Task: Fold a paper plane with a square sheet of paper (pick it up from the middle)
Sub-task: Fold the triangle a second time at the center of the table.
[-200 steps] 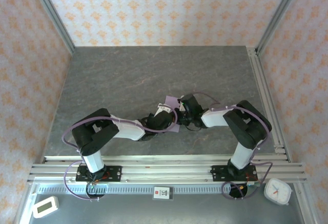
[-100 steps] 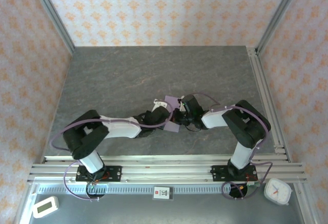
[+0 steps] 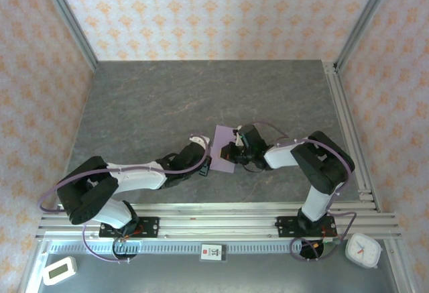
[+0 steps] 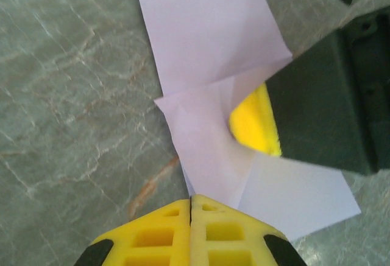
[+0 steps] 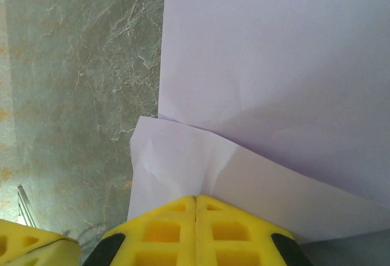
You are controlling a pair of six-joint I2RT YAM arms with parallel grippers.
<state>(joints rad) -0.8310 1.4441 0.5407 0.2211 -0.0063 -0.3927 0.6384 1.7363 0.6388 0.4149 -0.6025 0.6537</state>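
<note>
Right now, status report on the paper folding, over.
Left gripper shut at the edge of the paper. Right gripper shut, tips on the paper. Paper part-folded, lying on table. Right gripper crowds the left's path.

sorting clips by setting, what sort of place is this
Probably a lab robot test cell: left arm and right arm bolted to aluminium rails, patterned backdrop panels boxing in a grey stone-look table, a small clock on the front ledge.
</note>
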